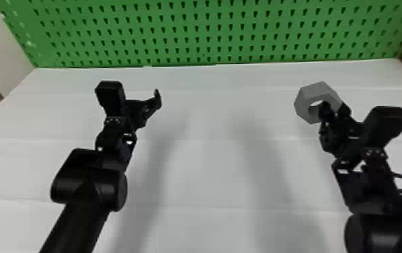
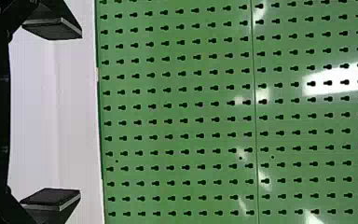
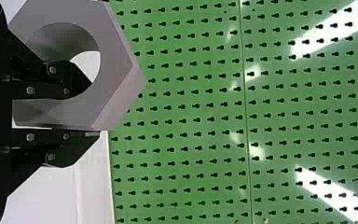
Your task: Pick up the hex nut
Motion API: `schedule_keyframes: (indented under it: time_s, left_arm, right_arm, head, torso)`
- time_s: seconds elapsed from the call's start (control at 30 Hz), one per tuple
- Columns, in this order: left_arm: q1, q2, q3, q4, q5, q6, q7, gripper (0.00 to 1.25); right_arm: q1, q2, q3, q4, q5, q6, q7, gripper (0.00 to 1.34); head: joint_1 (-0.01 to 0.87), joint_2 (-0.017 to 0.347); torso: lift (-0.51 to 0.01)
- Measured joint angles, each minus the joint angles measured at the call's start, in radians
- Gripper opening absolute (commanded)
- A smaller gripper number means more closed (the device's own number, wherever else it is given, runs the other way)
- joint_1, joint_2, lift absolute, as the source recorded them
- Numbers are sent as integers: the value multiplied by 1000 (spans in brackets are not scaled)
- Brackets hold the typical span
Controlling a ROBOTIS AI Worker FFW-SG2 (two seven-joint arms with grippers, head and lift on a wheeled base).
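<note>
Spreading across the head view, a white table [image 1: 210,168] is backed by a green perforated board [image 1: 190,35]. Over the table's left part, the left gripper [image 1: 140,101] is held with its fingers spread wide and nothing gripped. Over the right part, the right gripper [image 1: 334,108] is nearly closed: one finger is passed through the hole of the gray hex nut [image 1: 316,91], the other is set outside it, and the nut's wall is clamped between them.

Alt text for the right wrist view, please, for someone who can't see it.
A grey hex nut is gripped by the right pincer, one black finger through its hole, the other against its outside. Beyond are a white surface and a green pegboard.
</note>
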Motion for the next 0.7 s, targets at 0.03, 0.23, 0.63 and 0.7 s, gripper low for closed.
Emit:
schedule_keyframes:
  time_s: [0.03, 0.23, 0.63, 0.7]
  left_arm:
    - [0, 0, 0, 0, 0, 0, 0, 1160]
    - [0, 0, 0, 0, 0, 0, 0, 1160]
    - [0, -1, 0, 0, 0, 0, 0, 1160]
    - [0, -1, 0, 0, 0, 0, 0, 1160]
  right_arm:
    - [0, 0, 0, 0, 0, 0, 0, 273]
    - [0, 0, 0, 0, 0, 0, 0, 273]
    - [0, 0, 1, 0, 5, 3, 0, 273]
    - [0, 0, 2, 0, 6, 4, 0, 273]
  head:
    - [785, 149]
    - [785, 149]
    - [785, 149]
    - [785, 149]
  torso:
    - [-87]
    - [-87]
    - [-87]
    - [-87]
